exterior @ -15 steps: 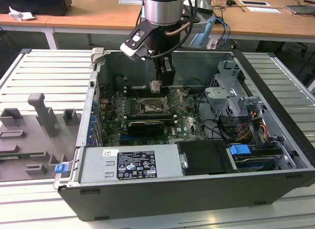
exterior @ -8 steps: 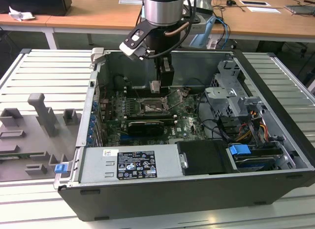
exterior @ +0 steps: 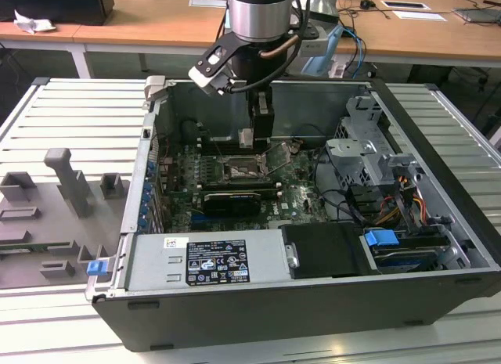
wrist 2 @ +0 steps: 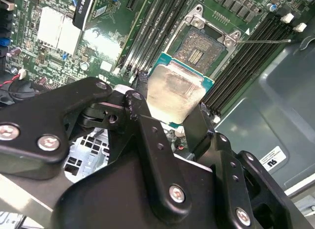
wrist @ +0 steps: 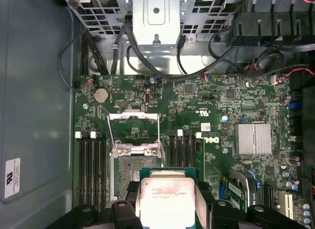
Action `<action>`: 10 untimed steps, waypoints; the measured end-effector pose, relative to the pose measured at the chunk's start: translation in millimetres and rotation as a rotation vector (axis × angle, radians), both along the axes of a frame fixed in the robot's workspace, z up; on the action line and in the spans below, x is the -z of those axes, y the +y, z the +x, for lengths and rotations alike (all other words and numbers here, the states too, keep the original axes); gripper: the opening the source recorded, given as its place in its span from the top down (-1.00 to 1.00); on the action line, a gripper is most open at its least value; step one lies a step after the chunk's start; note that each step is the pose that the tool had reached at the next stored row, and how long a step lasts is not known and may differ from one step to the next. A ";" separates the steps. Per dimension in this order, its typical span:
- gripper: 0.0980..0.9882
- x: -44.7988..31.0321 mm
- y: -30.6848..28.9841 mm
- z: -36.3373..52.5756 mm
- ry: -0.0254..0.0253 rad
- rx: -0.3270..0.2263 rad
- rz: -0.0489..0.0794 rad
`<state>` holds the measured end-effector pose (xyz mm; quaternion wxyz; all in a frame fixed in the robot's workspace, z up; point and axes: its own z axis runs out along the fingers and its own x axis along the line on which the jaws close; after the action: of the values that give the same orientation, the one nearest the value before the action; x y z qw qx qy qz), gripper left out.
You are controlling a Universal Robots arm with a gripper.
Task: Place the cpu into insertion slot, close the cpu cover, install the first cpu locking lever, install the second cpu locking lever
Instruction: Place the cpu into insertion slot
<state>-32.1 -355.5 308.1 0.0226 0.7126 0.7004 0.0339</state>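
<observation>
My gripper [wrist 2: 172, 98] is shut on the cpu [wrist 2: 178, 86], a pale silvery square chip on a green edge, with a black finger on each of two opposite sides. In the exterior view the gripper [exterior: 249, 138] hangs inside the open computer case, just above the motherboard. The insertion slot [wrist 2: 199, 50] lies open close beside the chip, its dark centre bare. In the first wrist view the cpu [wrist: 165, 197] partly overlaps the insertion slot [wrist: 127, 176]. The cpu cover [wrist: 134, 133] stands raised at the slot's far side. A thin wire lever [wrist 2: 266, 41] sticks out from the slot.
Long black memory slots [wrist: 92, 170] flank the socket on both sides. A silver heatsink [wrist: 253, 139] and an expansion card [exterior: 231, 201] sit nearby. A metal drive cage [exterior: 368, 149] with cables [exterior: 407, 200] stands at the exterior view's right. The case walls [exterior: 313, 94] enclose the board.
</observation>
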 end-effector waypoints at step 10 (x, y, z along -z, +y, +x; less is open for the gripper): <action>0.02 7.5 0.0 -0.3 0.0000 0.045 0.000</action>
<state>-32.4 -355.5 300.6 0.0233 0.7280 0.6844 0.0335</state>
